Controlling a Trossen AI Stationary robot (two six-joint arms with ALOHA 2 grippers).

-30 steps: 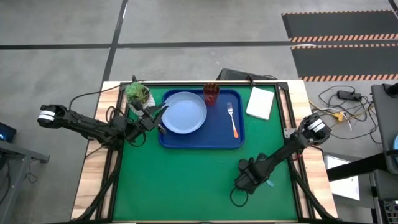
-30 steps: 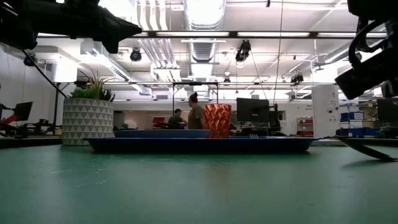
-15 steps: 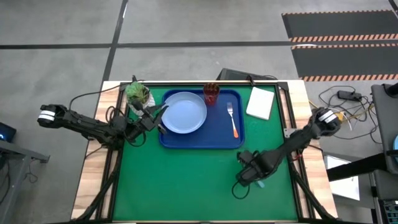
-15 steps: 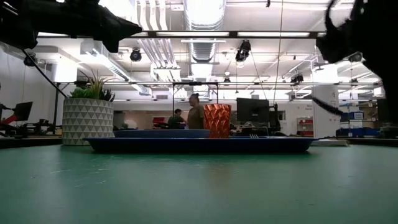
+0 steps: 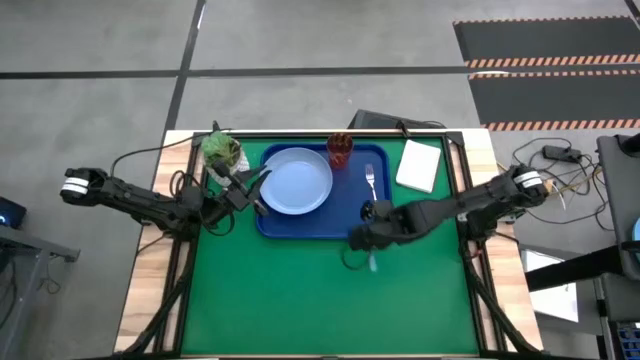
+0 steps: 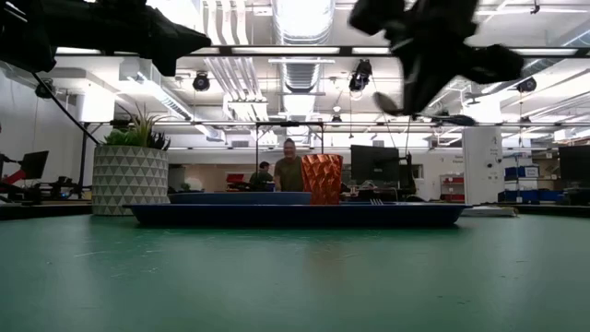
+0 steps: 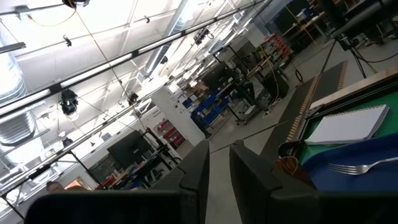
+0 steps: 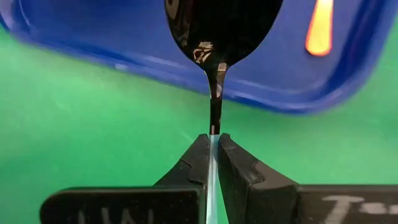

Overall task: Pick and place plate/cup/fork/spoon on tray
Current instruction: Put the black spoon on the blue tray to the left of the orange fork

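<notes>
The dark blue tray [image 5: 345,200] lies at the far middle of the green mat. On it are the pale blue plate [image 5: 296,182], the red-orange cup [image 5: 340,150] and the orange-handled fork [image 5: 372,190]. My right gripper [image 5: 362,238] hangs above the tray's near right corner, shut on the spoon [image 8: 219,37]. The spoon's dark bowl shows over the tray's near rim in the right wrist view. My left gripper [image 5: 258,185] waits by the plate's left side, its fingers [image 7: 198,171] a narrow gap apart with nothing between them. My right gripper pinches the spoon's light blue handle [image 8: 212,158] between its two fingers, close to where the dark metal neck [image 8: 216,106] begins. The fingers slant down from the table's near right. The spoon is lifted clear, with its bowl pointing away from the fingers toward the tray.
A white pot with a green plant [image 5: 221,150] stands left of the tray. A white block [image 5: 419,165] lies to the tray's right. Bare green mat [image 5: 300,295] stretches from the tray toward the near edge. People stand in the room beyond the table [image 6: 289,171].
My right gripper has risen from the mat's near right and travelled left and far, toward the tray's near right corner, rolling as it went. The spoon, which lay on the mat, is now lifted clear and carried along.
</notes>
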